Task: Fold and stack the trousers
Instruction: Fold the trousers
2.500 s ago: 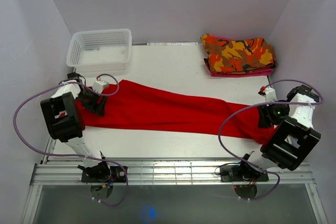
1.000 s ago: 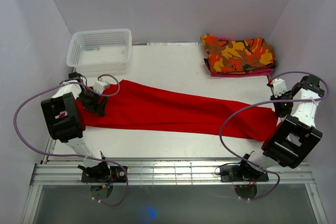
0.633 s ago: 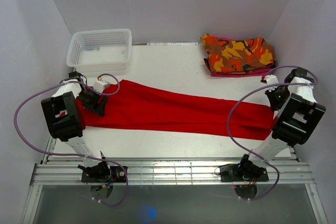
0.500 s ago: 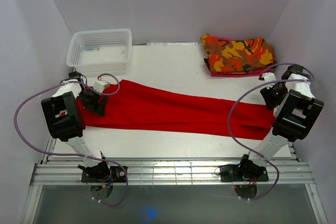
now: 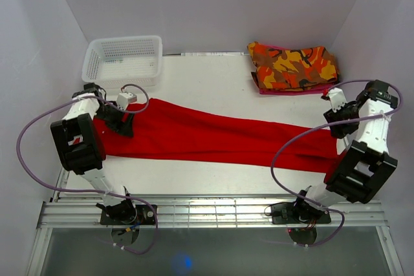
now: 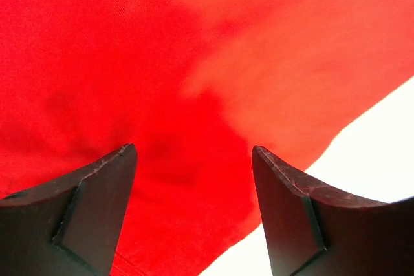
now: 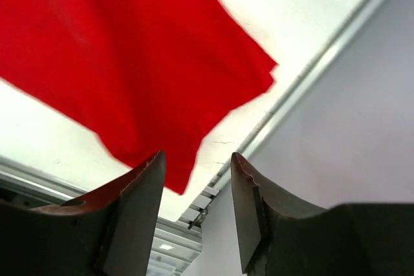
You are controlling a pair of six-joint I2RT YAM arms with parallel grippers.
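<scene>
We are keeping both hands released. The right hand point(image 5: 339, 127) has come up off the right end of the trousers point(image 5: 213, 135). A couple of seconds back it was down on the cloth lower in the frame, and now it is hovering at the right edge, just above that end. The left hand point(image 5: 123, 126) has crept slightly toward the top of the frame and is hanging over the left end.

The trousers are lying stretched long across the middle of the surface point(image 5: 213, 88), left to right. We are judging the laying-out finished and the fold not yet begun, so both hands are needing fresh grips.

In the right wrist view the hem corner is filling the upper left, beyond the spread fingers point(image 7: 139, 211), with nothing between them. In the left wrist view red cloth is filling most of the frame under the wide-spread hand, its edge meeting bare surface at the lower right
</scene>
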